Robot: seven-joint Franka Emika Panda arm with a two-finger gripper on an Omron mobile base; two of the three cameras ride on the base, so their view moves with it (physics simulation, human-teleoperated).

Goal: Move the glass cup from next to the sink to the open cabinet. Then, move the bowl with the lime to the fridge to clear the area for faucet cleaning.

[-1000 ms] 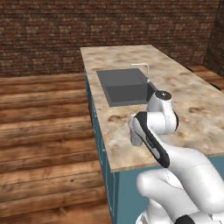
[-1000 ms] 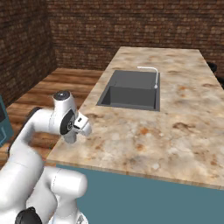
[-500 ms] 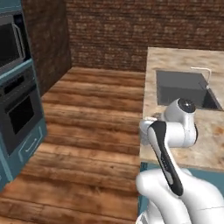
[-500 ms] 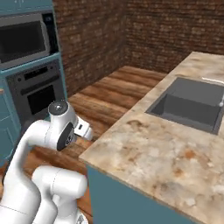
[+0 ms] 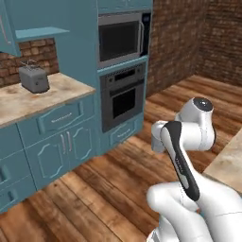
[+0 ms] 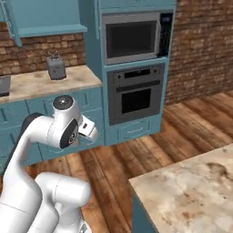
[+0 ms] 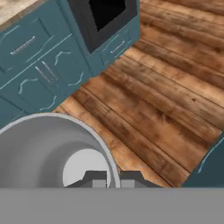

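Arm folded, claw [image 7: 113,178] clamping cup [image 7: 48,153] rim above floor [image 7: 166,100]

The base has turned from the sink counter toward the oven [image 6: 135,96] and toaster [image 5: 33,78].

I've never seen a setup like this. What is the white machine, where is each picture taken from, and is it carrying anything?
The white machine is a robot arm on a driving base, in a computer-rendered kitchen. Two pictures come from cameras on the base, behind the arm to its left and right. They show a toaster on a counter, with a microwave above an oven. The third camera sits on the hand and looks along its fingers. They are shut on the rim of a round grey vessel, held above the wooden floor. With no lime showing inside, it is probably the glass cup.
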